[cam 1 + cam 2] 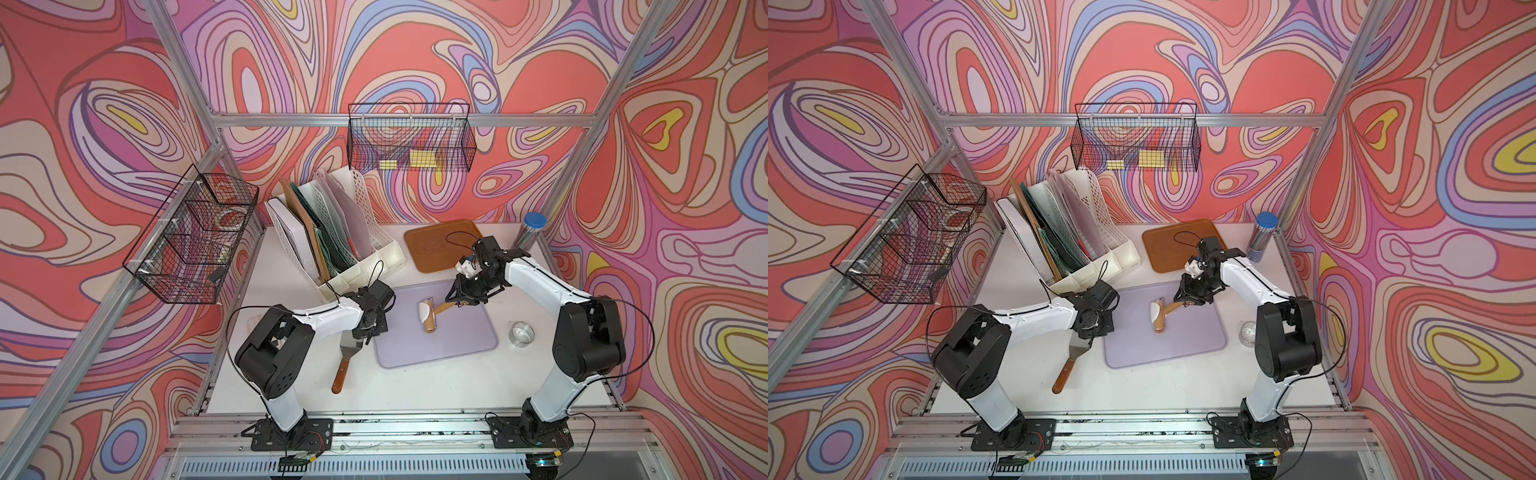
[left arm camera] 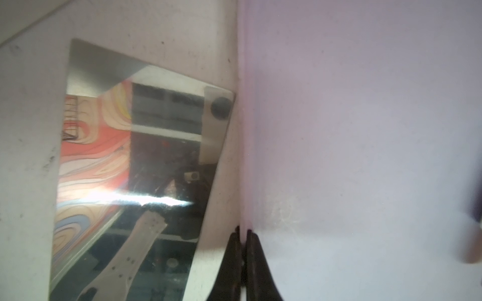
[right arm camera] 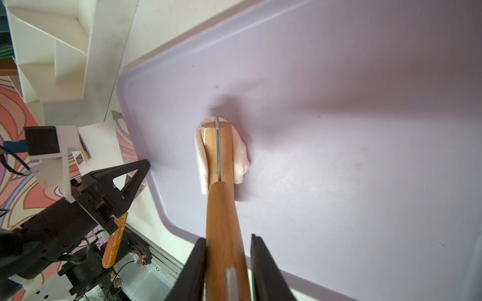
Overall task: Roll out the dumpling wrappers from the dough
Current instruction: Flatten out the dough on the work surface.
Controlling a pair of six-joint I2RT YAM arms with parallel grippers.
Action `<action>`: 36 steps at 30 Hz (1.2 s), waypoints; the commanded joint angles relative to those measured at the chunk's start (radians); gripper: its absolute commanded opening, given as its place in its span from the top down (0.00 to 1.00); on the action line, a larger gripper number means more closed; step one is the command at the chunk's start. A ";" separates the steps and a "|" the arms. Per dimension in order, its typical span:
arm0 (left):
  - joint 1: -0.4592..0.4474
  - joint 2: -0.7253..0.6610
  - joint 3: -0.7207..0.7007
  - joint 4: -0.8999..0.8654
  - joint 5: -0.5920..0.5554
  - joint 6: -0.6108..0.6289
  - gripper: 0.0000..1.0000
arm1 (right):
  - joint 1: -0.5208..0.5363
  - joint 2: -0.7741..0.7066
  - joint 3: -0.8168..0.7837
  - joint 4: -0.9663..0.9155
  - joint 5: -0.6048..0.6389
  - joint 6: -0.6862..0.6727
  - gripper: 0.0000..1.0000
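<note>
My right end effector [image 3: 227, 238], clamped on the roller [image 3: 219, 151] handle, has the dough [image 3: 202, 166] dead ahead, draped over the crosswise drum; my left end effector [image 2: 243, 230] sits closed

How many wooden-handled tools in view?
2: dough roller on the purple mat, handle in the right pincer; metal scraper on the table left of the mat. More may be hidden.

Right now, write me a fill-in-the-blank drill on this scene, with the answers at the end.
1. The right hand grips the roller by its wooden ____.
2. White dough clings to the roller, over a mat coloured ____.
3. The metal ring cutter sits on the white ____, not on the mat.
Answers: handle; purple; table.
</note>
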 commanded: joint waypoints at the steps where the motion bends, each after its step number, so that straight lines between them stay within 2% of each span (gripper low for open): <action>1: 0.025 -0.015 -0.043 -0.139 -0.069 0.024 1.00 | -0.076 0.131 -0.120 -0.184 0.915 0.001 1.00; 22: 0.031 -0.038 -0.051 -0.145 -0.069 0.024 1.00 | -0.077 0.128 -0.124 -0.226 1.109 0.030 1.00; 36: 0.031 -0.040 -0.048 -0.146 -0.062 0.021 1.00 | -0.078 0.089 -0.095 -0.255 1.134 0.043 1.00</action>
